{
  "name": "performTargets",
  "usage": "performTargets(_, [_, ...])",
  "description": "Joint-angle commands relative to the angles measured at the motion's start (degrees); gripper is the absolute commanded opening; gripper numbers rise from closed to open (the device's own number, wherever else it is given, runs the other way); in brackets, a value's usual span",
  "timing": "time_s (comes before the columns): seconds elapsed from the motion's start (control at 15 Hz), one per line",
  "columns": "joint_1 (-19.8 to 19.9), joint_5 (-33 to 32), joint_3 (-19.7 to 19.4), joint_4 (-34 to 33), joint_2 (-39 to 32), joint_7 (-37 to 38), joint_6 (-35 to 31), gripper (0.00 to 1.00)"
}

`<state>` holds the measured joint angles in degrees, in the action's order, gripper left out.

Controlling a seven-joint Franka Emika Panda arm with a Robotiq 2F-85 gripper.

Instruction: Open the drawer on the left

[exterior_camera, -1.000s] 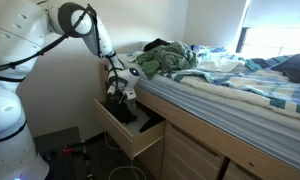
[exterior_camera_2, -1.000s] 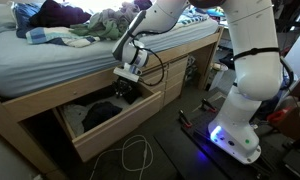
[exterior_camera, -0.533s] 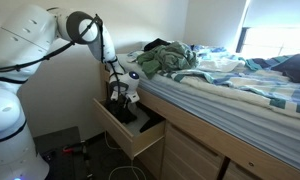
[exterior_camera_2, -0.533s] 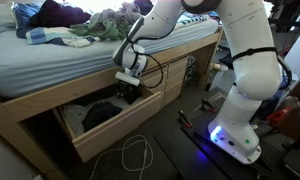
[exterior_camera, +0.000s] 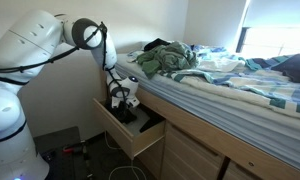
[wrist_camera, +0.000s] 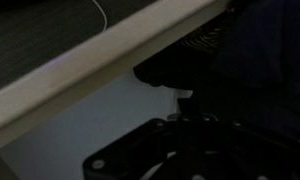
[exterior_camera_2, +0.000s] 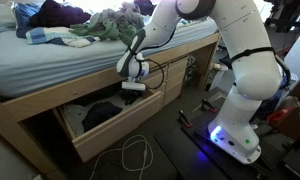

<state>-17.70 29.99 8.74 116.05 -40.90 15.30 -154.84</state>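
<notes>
The wooden drawer [exterior_camera: 131, 133] under the bed stands pulled out in both exterior views [exterior_camera_2: 108, 132]. Dark clothing lies inside it [exterior_camera_2: 100, 113]. My gripper [exterior_camera: 123, 99] reaches down inside the drawer's end, close under the bed frame [exterior_camera_2: 133, 84]. Its fingers are too small and dark to read as open or shut, and I see nothing held. The wrist view is very dark: a pale wooden edge [wrist_camera: 110, 52] runs diagonally above the black gripper body.
The bed [exterior_camera: 240, 85] carries a striped blanket and a heap of clothes [exterior_camera: 165, 58]. A closed drawer front [exterior_camera: 195, 155] sits beside the open one. A white cable [exterior_camera_2: 138, 155] loops on the floor by the robot's base [exterior_camera_2: 238, 135].
The gripper has come down and drawn in toward the bed frame, and the arm's elbow has swung. The drawer stays pulled out as before.
</notes>
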Motion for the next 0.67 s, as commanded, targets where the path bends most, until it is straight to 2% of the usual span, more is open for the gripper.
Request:
performTargets(0.0, [1.5,-5.7,0.6,0.9,1.9,2.7,9.2,0.00])
performTargets(0.27, [2.4,-8.1,0.8,0.0,2.8,3.5,21.8,0.00])
performTargets(0.6, [2.8,-8.4,0.6,-1.0,3.8,4.7,31.3,0.00])
